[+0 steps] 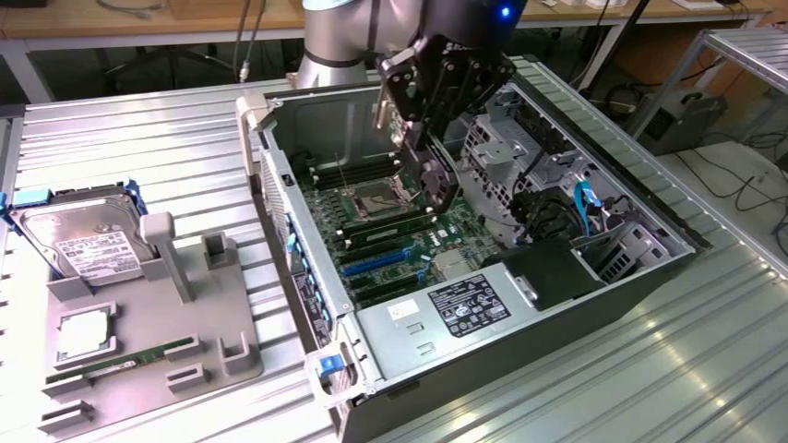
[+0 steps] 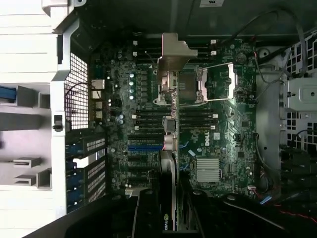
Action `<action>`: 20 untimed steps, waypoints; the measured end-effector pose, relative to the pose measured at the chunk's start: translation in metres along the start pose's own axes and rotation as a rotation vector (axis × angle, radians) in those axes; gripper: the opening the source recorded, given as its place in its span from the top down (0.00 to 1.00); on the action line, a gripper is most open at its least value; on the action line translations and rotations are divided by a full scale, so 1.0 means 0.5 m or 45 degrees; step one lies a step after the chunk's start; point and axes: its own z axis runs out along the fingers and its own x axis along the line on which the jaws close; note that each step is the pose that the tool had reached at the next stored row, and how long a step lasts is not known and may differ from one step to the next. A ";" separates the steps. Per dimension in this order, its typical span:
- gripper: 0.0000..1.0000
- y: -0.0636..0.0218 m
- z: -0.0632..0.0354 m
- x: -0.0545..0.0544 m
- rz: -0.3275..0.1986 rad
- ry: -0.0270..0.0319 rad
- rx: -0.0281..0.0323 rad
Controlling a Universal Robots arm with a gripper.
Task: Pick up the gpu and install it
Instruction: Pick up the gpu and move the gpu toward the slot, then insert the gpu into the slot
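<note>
gripper (image 1: 429, 161) pointing down, jaws clamped

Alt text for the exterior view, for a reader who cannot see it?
The tool holds the gpu on edge above the motherboard inside an open computer case. On the exterior view's left, a grey tray carries a hard drive.

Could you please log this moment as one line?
gripper shut on gpu | gpu edge-on over motherboard | inside open case

A robotics lab: ribbed metal table (image 1: 148, 148), cable-strewn workbenches (image 1: 124, 26) behind.
</note>
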 end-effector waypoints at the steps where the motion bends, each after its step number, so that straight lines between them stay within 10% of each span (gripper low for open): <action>1: 0.74 0.001 0.006 -0.009 0.000 0.0000 0.0004; 20: 0.74 0.002 0.022 -0.034 -0.008 0.0087 0.0015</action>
